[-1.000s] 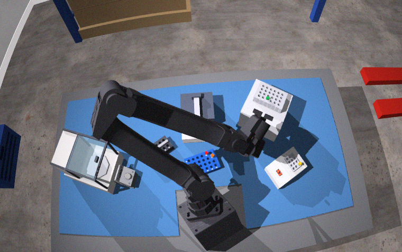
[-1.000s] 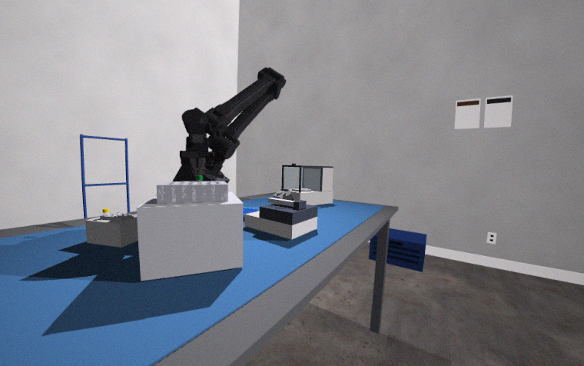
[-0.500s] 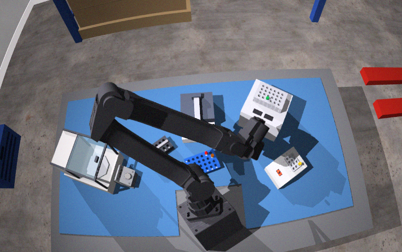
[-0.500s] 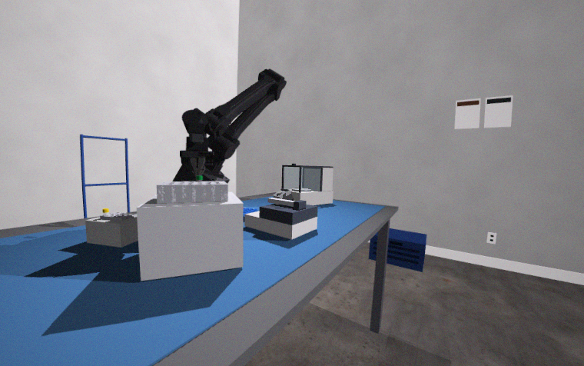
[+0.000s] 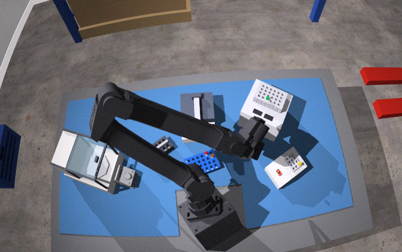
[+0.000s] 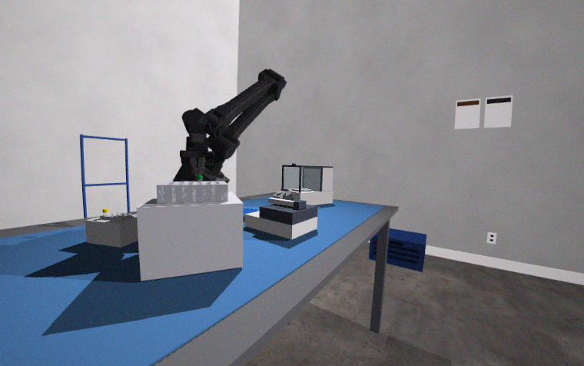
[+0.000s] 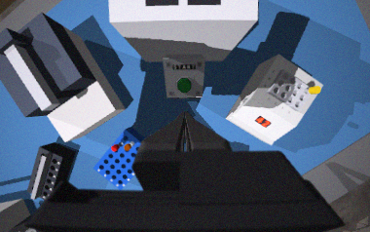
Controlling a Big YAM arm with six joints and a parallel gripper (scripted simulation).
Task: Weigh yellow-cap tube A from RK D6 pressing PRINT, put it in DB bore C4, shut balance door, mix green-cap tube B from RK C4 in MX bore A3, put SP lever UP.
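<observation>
1. At your far left stands the balance (image 5: 62,145) (image 6: 327,197) on the mat (image 5: 118,213) (image 6: 280,258) (image 7: 336,44).
2. Right of it you have the magnet block (image 5: 168,148) (image 7: 43,171), then the spectrophotometer (image 5: 185,104) (image 6: 280,226) (image 7: 85,114), farther back.
3. Next, to the right, comes your mixer (image 5: 250,105) (image 6: 191,241) (image 7: 185,39), with tube B (image 5: 267,97) (image 6: 199,177) in its block.
4. Your dry block (image 5: 271,172) (image 6: 110,230) (image 7: 248,114) is rightmost, nearer you than the mixer, holding tube A (image 5: 300,163) (image 6: 105,211) (image 7: 314,90).
5. The tube rack (image 5: 218,164) (image 6: 250,211) (image 7: 104,168) lies before the spectrophotometer.

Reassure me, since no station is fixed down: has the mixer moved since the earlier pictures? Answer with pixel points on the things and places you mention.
No. In the top view the mixer (image 5: 248,110) (image 6: 189,241) (image 7: 182,41) keeps its place and angle against the blue mat's (image 5: 83,222) (image 6: 301,241) (image 7: 219,113) back edge.
</observation>
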